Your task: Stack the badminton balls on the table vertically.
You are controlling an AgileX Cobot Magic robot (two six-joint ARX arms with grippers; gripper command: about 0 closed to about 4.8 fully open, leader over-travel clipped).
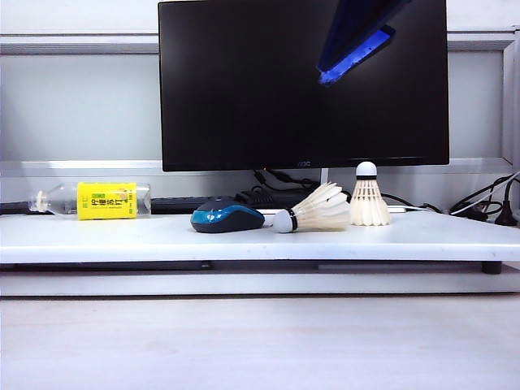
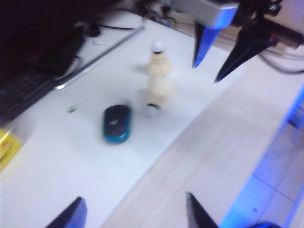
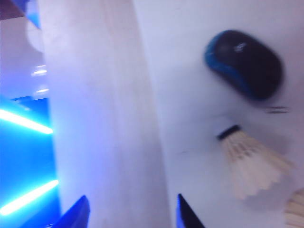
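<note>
The exterior view is evenly lit and sharp, with soft shadows cast under the long white desk surface (image 1: 122, 236). Both wrist views are smeared by motion blur; blue glare floods the right wrist view's left edge.

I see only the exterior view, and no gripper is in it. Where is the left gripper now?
Observer: The left gripper hangs above the front edge of the table, jaws open, empty.
Operator: And the right one?
Observer: The right gripper is open too, in the air above the table, not far from the upright shuttlecock.
Operator: Does it hold anything?
Observer: No. Its wrist view shows the lying shuttlecock on the table, apart from the gripper.
</note>
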